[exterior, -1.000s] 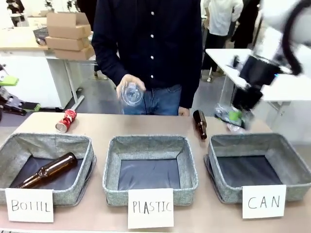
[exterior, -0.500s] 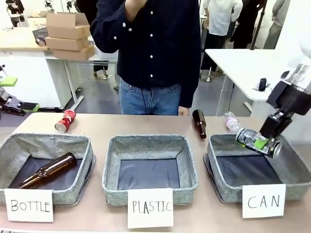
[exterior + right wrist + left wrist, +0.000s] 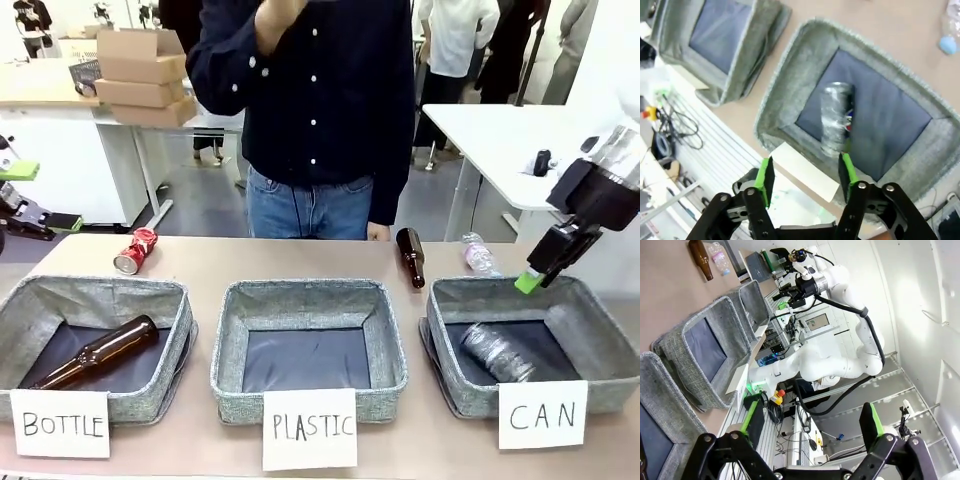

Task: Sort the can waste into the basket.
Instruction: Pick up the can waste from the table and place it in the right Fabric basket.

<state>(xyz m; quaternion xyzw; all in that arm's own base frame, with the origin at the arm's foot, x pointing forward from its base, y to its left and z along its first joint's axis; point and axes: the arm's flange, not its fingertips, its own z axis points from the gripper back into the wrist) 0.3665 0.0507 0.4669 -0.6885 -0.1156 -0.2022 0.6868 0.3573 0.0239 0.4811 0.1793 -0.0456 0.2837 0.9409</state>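
The silver-and-black can lies on its side on the dark lining of the grey woven basket. That basket sits at four o'clock on the table, behind the white card lettered "CAN". The right jaws hang over the basket's far rim, toward its two o'clock corner, with the green pads apart and nothing between them. The left jaws stand wide and empty as well.

The red can rests on its side at ten o'clock, well apart from the basket. I would expect it to be very light, with thin metal walls that dent or crush under a hard squeeze. Its painted skin looks smooth and probably a little slippery, and the round barrel will likely roll if nudged. The safest hold seems to be across the barrel at mid-length, pads on opposite curved sides, with modest pressure. The silver ends are stiffer, but rimmed and awkward to reach.

The basket is soft fabric with rounded, slightly slumping walls, so it should cushion a drop. Near one o'clock lie a hard brown glass bottle and a crinkled clear plastic bottle.
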